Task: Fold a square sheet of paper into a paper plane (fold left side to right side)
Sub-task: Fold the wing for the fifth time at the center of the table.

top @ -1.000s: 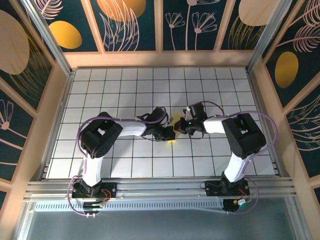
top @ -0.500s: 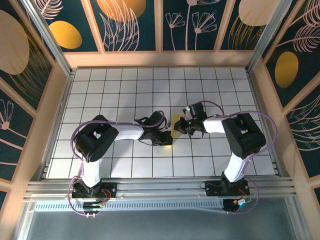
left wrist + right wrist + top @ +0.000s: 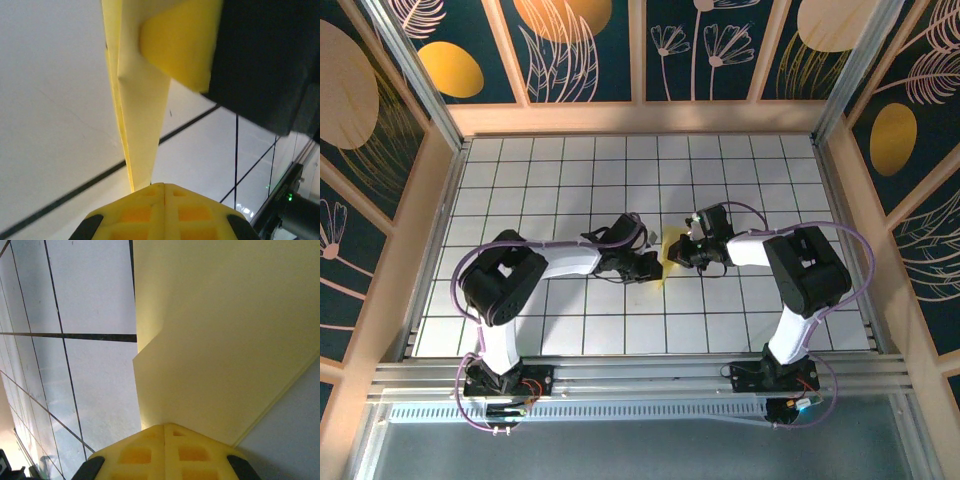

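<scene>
- Both arms reach in to the middle of the white grid table [image 3: 560, 180], tips almost nose to nose.
- The yellow paper [image 3: 670, 247] lies right between them, a small folded sliver from the top camera.
- Left gripper [image 3: 650, 266] is just left of the paper, with its jaws closed tight.
- On the left wrist camera, the yellow fingertips [image 3: 150, 200] meet with no gap, and a narrow creased strip of paper [image 3: 142, 100] runs straight to their point.
- I cannot tell whether that strip is actually pinched.
- Right gripper [image 3: 682, 252] is also closed, and its yellow pad [image 3: 180, 40] sits against the strip's far end.
- On the right wrist camera, layered paper [image 3: 215, 330] spreads wide from the closed tips [image 3: 164, 426].
</scene>
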Available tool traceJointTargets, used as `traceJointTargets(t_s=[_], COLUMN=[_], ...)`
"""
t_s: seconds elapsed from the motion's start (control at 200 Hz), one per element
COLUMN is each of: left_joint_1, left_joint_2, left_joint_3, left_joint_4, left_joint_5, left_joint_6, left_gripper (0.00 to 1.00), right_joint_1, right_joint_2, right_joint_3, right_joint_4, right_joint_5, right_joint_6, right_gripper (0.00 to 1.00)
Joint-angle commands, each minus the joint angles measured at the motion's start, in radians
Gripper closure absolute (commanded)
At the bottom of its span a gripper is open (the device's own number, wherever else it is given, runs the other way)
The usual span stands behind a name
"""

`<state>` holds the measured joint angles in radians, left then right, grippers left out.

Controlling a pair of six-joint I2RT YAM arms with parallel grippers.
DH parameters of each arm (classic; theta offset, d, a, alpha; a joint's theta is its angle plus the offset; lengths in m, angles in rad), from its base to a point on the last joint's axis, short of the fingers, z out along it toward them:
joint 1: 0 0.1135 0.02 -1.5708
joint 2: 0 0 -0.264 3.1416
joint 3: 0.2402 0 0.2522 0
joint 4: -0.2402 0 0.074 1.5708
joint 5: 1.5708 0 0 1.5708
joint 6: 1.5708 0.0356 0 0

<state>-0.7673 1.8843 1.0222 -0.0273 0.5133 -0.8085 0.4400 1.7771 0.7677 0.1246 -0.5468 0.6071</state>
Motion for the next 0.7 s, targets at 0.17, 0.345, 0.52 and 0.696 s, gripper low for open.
traceJointTargets(t_s=[0.17,0.345,0.52,0.696], left_joint_1=[0.001,-0.007,-0.027,-0.033], left_joint_2=[0.073,0.074,0.085,0.09], left_joint_3=[0.015,0.004,0.014,0.025], left_joint_4=[-0.003,-0.044,-0.089,-0.115], left_joint_5=[-0.01,-0.06,-0.103,-0.127], left_joint_6=[0.0,0.011,0.022,0.03], left_gripper=[1.0,1.0,1.0,1.0], right_joint_1=[0.025,0.024,0.024,0.035], right_joint_2=[0.052,-0.004,-0.11,-0.165], right_joint_3=[-0.022,0.025,0.04,-0.016], right_joint_4=[-0.126,-0.142,-0.2,-0.168], right_joint_5=[0.081,0.068,0.076,0.063], right_joint_6=[-0.011,-0.003,-0.004,0.029], right_gripper=[1.0,1.0,1.0,1.0])
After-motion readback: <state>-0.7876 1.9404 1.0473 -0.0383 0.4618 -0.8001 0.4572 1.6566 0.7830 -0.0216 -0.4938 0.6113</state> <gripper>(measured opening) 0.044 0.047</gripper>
